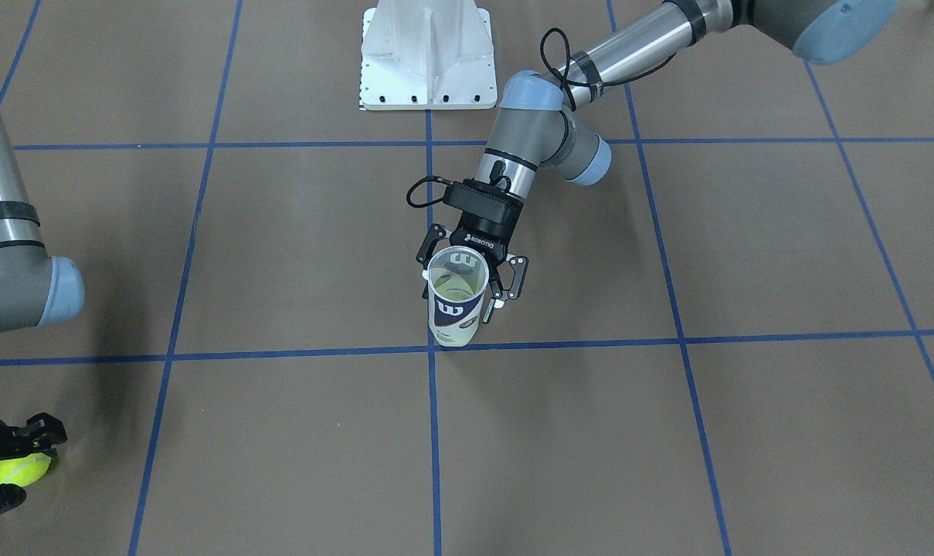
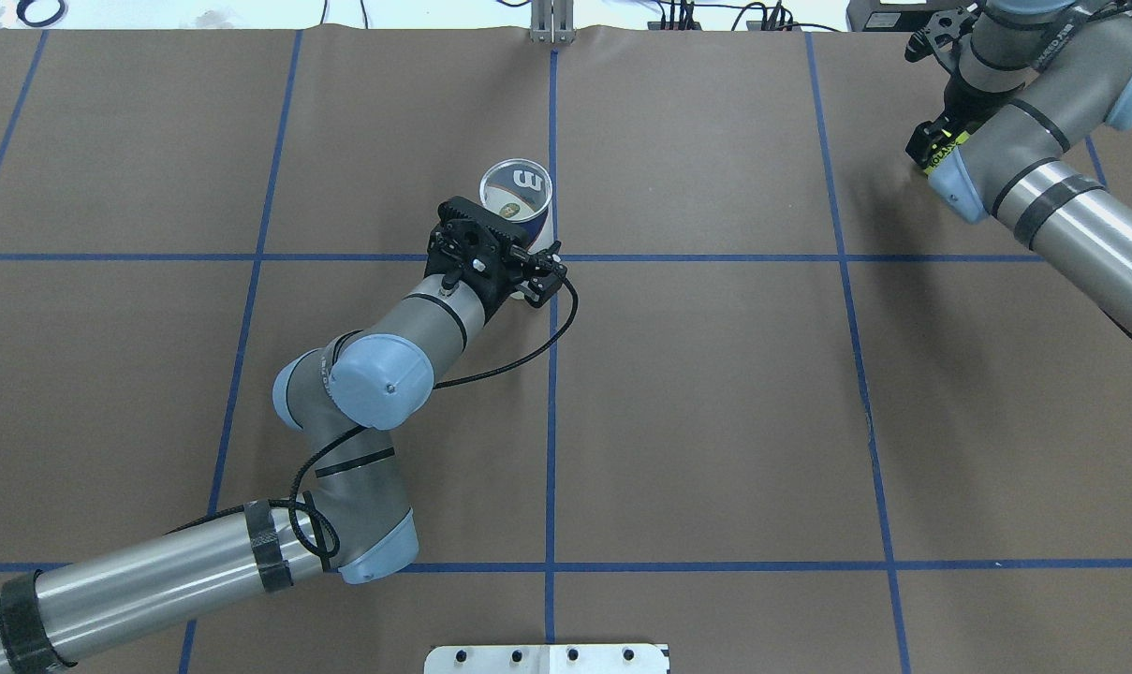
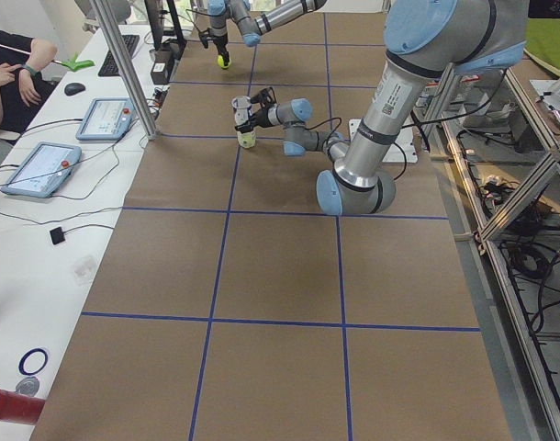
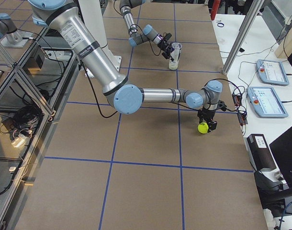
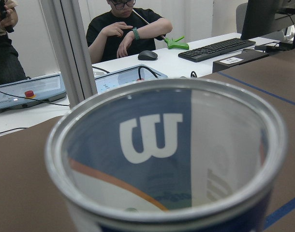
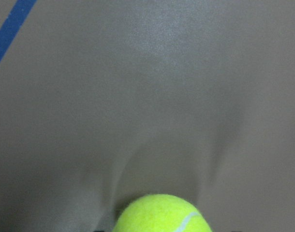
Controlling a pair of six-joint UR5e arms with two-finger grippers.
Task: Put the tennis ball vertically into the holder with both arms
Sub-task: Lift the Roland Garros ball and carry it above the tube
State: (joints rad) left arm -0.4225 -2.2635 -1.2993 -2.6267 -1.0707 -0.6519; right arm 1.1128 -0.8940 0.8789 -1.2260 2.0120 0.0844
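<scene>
The holder (image 1: 456, 309), a clear tube with a navy-and-white W label, stands upright with its mouth open near the table's centre line. My left gripper (image 1: 463, 289) is open around its upper part from the side, a finger on each side. The left wrist view looks into its open rim (image 5: 152, 135). Something pale yellow-green shows low inside; I cannot tell what. My right gripper (image 1: 18, 463) is far off at the table's edge, closing around a yellow-green tennis ball (image 1: 25, 469) on the paper. The ball also shows in the exterior right view (image 4: 202, 127) and the right wrist view (image 6: 162, 215).
A white metal base (image 1: 428, 58) stands at the robot's side of the table. Blue tape lines grid the brown paper. Beyond the far edge are control tablets (image 3: 106, 118), a keyboard and seated operators (image 5: 125, 29).
</scene>
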